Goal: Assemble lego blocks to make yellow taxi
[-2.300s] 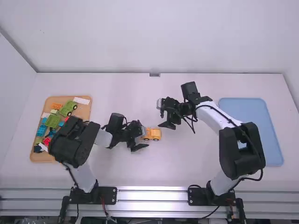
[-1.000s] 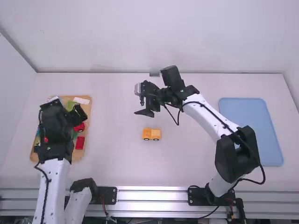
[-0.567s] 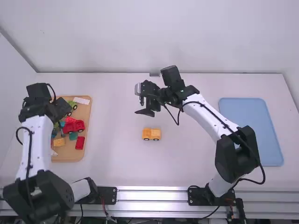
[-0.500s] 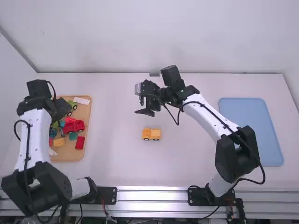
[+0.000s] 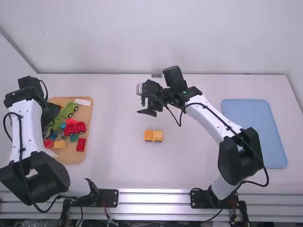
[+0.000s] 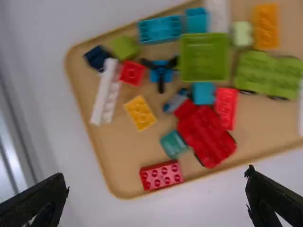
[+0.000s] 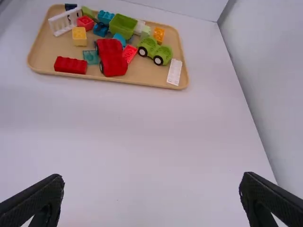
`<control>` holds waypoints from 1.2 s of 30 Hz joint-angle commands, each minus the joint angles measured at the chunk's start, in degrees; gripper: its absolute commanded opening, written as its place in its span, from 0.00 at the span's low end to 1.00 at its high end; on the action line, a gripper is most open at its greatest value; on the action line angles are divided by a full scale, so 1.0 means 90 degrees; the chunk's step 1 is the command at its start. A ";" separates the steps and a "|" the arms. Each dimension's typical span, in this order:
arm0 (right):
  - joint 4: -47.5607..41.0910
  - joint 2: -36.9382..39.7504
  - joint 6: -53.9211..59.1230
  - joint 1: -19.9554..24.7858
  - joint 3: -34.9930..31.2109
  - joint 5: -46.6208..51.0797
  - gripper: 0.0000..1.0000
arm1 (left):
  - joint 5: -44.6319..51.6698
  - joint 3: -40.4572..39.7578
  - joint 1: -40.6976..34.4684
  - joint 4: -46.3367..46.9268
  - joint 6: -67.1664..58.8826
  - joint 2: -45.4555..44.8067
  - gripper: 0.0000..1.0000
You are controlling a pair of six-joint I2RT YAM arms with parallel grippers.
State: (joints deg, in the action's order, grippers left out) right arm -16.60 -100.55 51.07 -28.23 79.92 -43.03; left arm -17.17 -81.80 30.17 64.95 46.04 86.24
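Observation:
A small yellow vehicle [image 5: 153, 136] on black wheels stands on the mid-table, touched by no gripper. My left gripper [image 5: 50, 113] hangs over the tray at the far left; from its wrist, the left gripper [image 6: 156, 189] is wide open with nothing between its fingers. Under it in the tray lie a yellow block [image 6: 140, 112] and an orange block [image 6: 266, 26]. Beyond the vehicle, my right gripper [image 5: 147, 111] is held above the table; in its own wrist view, the right gripper [image 7: 152, 189] is open and holds nothing.
The wooden tray [image 5: 88, 123] also holds a red vehicle [image 6: 208, 137], a green wheeled base [image 7: 155, 51], a red brick [image 6: 161, 175], a green bin [image 6: 204, 56] and several other pieces. A blue tray [image 5: 255, 132] lies at the right.
My left gripper has gone from beside the yellow vehicle to over the wooden tray, then drifted slightly farther left. The right gripper moved left early on and has since stayed nearly still.

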 commanded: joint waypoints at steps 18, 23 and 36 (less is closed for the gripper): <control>-0.0046 0.0019 0.0168 0.0024 0.0117 0.0289 0.99 | 0.1020 0.0838 0.1311 -0.0797 0.0653 0.1409 0.97; -0.0041 -0.0032 0.0199 0.0024 0.0117 0.0287 0.99 | 0.0981 0.1462 0.1362 -0.1496 0.0622 0.1409 0.93; -0.0211 -0.0032 0.0185 0.0061 0.0114 0.0272 0.99 | 0.1003 0.1086 0.1258 -0.1341 0.0466 0.2344 0.85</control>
State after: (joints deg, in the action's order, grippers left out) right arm -18.20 -100.57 52.93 -28.01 79.92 -40.10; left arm -7.90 -71.16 41.95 52.12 50.39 105.78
